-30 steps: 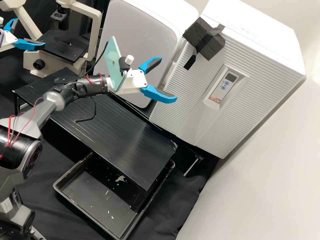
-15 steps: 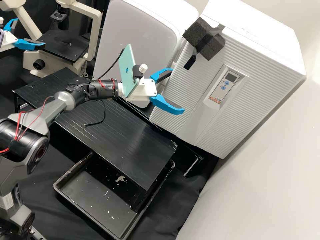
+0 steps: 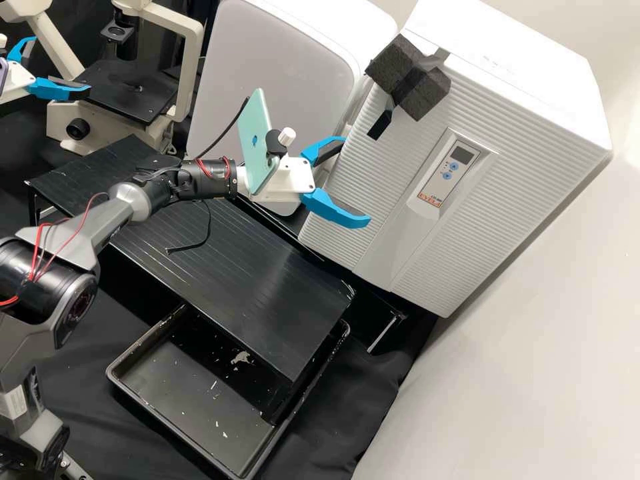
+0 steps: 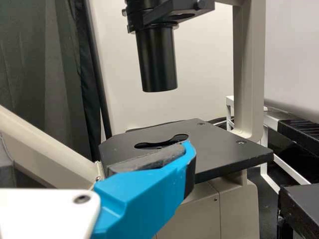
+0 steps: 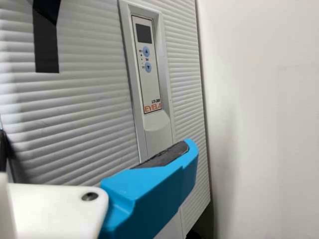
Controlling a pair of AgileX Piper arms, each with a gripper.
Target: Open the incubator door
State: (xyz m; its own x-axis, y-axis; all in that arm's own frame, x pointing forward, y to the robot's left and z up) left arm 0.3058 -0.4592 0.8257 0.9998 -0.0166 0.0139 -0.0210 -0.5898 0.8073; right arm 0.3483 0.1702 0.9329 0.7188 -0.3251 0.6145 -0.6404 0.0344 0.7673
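In the high view my right gripper [image 3: 357, 180] stands open in front of the lower left part of the white incubator [image 3: 507, 167], with nothing between its fingers. The ribbed incubator door is closed. Dark foam [image 3: 407, 77] with black tape sits at its upper left corner. My left gripper [image 3: 62, 65] is open at the far left, by the microscope. From the right wrist, one blue finger of the right gripper [image 5: 149, 194] shows before the incubator front [image 5: 75, 119], below the hanging tape [image 5: 46, 50]. In the left wrist view, the left gripper [image 4: 144, 199] has one finger before the microscope stage.
A second white cabinet [image 3: 280, 73] stands left of the incubator, behind the right gripper. Below the right arm is a black slatted shelf [image 3: 220, 267], over a black tray [image 3: 180, 413]. The microscope [image 3: 183, 73] is at the back left. A pale wall [image 3: 533, 360] flanks the incubator.
The right arm has moved rightward and slightly down in the high view, bringing its open gripper over the incubator front; it has barely shifted in the last half second. The left gripper has kept still.
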